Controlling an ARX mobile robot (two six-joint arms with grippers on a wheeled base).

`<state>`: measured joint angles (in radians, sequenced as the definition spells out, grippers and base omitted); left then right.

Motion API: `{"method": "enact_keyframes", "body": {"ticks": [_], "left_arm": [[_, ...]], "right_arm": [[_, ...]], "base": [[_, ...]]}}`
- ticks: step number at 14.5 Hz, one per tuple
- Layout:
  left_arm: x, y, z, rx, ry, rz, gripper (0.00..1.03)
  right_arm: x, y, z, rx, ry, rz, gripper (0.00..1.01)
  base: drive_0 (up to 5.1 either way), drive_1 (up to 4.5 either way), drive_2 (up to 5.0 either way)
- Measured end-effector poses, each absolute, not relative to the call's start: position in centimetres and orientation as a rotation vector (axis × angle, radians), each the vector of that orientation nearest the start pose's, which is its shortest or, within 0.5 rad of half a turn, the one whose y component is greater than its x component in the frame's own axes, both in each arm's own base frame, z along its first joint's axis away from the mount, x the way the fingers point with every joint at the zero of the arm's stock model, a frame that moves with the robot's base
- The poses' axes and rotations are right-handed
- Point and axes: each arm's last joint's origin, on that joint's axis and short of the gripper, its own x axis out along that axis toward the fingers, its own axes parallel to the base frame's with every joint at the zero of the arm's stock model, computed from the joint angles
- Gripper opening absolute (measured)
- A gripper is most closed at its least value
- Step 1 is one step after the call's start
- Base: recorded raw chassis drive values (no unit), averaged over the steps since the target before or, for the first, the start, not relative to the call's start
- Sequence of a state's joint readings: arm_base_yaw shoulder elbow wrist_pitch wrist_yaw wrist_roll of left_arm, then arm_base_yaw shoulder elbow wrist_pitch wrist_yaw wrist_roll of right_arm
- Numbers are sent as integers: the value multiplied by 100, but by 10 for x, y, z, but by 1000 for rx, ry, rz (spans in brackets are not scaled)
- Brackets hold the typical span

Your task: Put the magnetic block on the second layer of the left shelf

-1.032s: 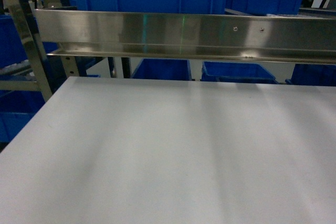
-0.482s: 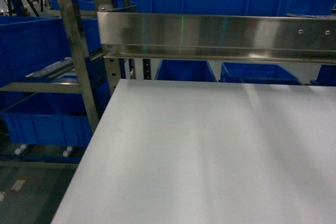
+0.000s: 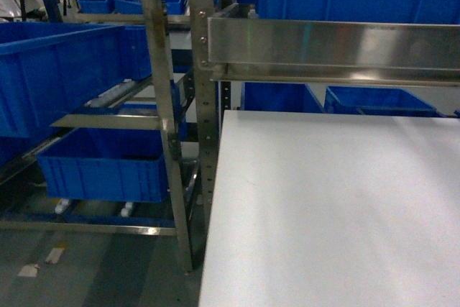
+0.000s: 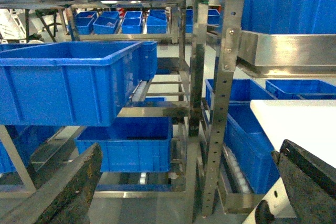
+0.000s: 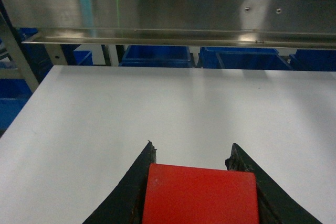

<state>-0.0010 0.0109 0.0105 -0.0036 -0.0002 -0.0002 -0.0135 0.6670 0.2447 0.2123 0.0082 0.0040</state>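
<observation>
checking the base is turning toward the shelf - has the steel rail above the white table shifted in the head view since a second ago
Yes. The steel rail has slid right in the head view: its left end now sits mid-frame, and the left shelf with blue crates has appeared. The camera likely swung left.

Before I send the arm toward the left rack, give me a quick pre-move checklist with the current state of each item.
1. Red block held between the right claw fingers: ok.
2. Left claw open and holding nothing: ok.
3. Left rack in sight: ok, its steel upright stands left of the white table.
4. Target tier: a big blue crate rests on it. Room inside the crate: cannot tell, only part of its interior is in view.
5. Path from table to rack: not ok yet, the upright and a perforated post stand between them.
6. Arms in head view: cannot tell, neither shows there.
</observation>
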Motion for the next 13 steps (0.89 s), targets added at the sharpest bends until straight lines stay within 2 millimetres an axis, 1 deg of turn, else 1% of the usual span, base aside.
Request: {"method": "enact_keyframes", "body": {"ticks": [13], "left_arm": [[98,0,166,0,6,0,98]], "right_arm": [[155,-2,201,5,209,-22,34]], "base": [[-500,243,243]]}}
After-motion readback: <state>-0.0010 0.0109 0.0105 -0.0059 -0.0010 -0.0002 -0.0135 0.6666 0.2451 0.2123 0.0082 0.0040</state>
